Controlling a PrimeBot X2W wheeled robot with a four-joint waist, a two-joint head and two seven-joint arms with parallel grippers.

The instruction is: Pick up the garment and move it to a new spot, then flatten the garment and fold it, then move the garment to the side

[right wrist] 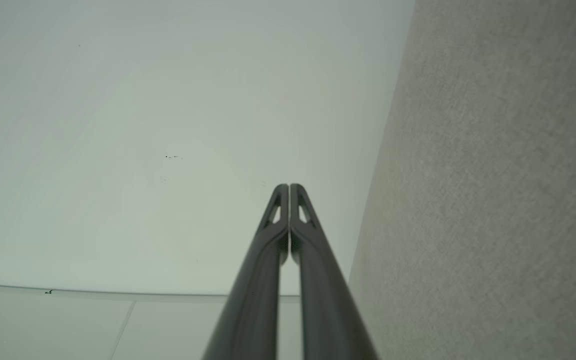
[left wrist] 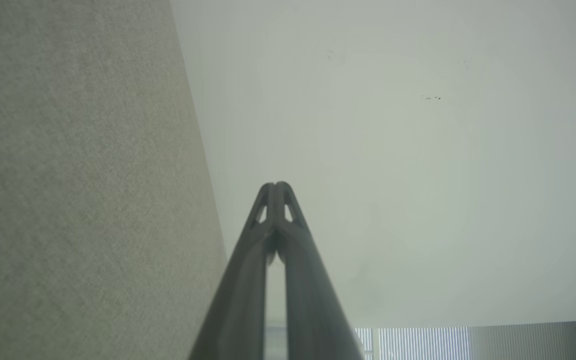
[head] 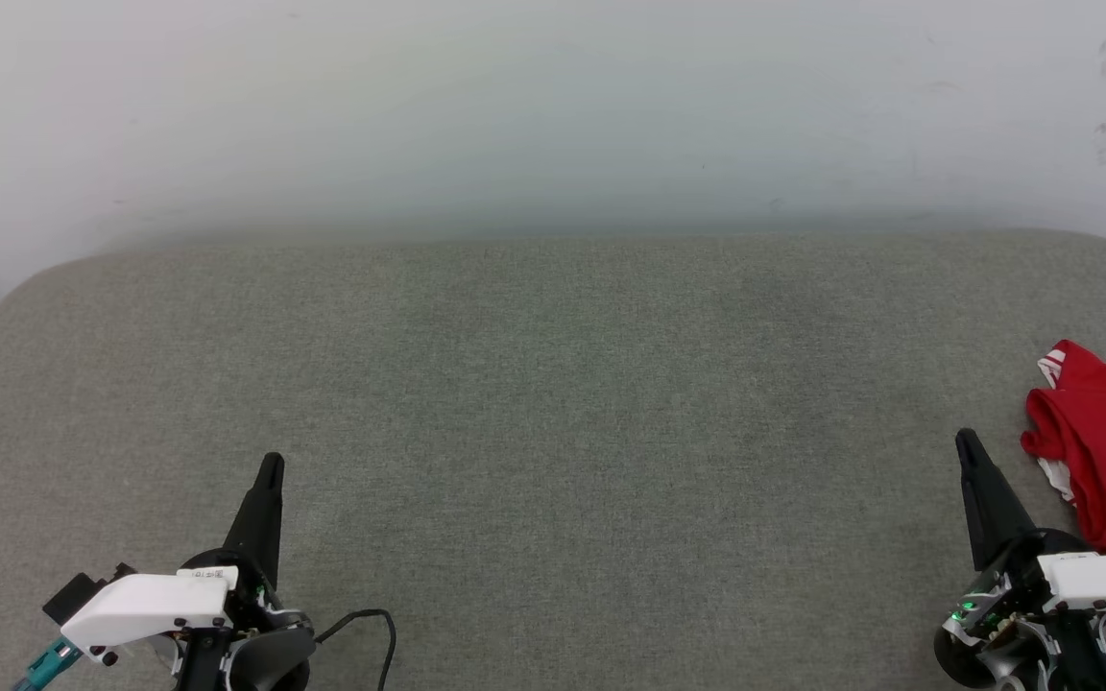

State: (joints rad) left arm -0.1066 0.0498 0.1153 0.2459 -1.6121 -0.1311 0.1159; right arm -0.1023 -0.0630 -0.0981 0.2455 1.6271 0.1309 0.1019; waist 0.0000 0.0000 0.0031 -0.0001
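Pointing forward and a little inward, the left pincer [head: 271,467] rests low at the near left. Its two long dark fingers are pressed together into one thin point. The left wrist view shows the tips meeting with no gap, so it is clenched on nothing. Behind it sits its white wrist housing [head: 145,603]. One thin black cable [head: 372,622] curls just to the right of the wrist.

The right pincer [head: 967,443] stands at the near right in a mirrored pose, leaning slightly to the left. Its two fingers are also closed flat against each other and hold nothing, as the right wrist view confirms.

Just to the right of this pincer, and a little beyond its tip, lies the one bright red thin jersey garment [head: 1105,461]. It is crumpled in a heap, with white-and-red stripe trim at its far and near edges, and the picture border cuts it. A narrow strip of surface separates it from the fingers.

Under both pincers and ahead of them spreads the grey woven fabric surface [head: 553,432]. Beyond its rounded far edge is one pale white wall [head: 553,115].
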